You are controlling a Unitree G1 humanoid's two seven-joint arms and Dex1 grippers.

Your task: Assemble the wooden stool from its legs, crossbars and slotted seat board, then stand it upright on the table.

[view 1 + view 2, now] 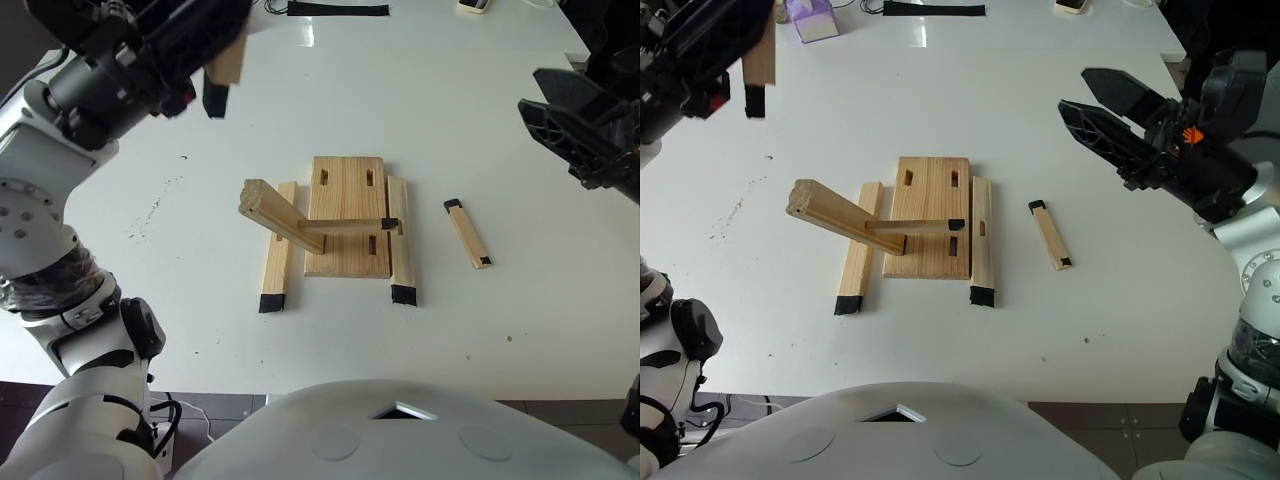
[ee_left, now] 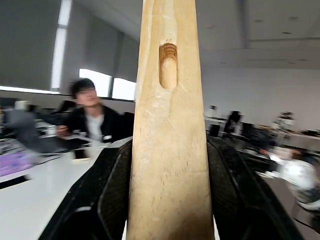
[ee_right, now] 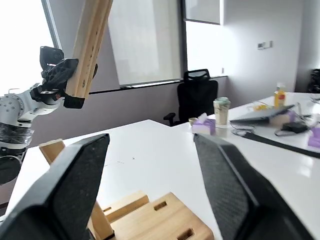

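Observation:
My left gripper (image 2: 168, 200) is shut on a wooden leg (image 1: 227, 62) with a black tip, held high over the table's far left; its slot (image 2: 168, 65) faces the wrist camera. The slotted seat board (image 1: 347, 215) lies flat mid-table. One leg (image 1: 277, 262) lies along its left edge and another (image 1: 400, 240) along its right edge. A third leg (image 1: 278, 214) tilts up over the board's left side, joined to a crossbar (image 1: 345, 225) sticking out above the board. A loose crossbar (image 1: 468, 233) lies to the right. My right gripper (image 1: 1095, 108) hovers open above the table's right side.
The white table (image 1: 200, 340) has bare room in front of and to the left of the parts. A black strip (image 1: 338, 9) and a small object (image 1: 473, 6) lie at the far edge. A purple tissue box (image 1: 812, 18) stands at the far left.

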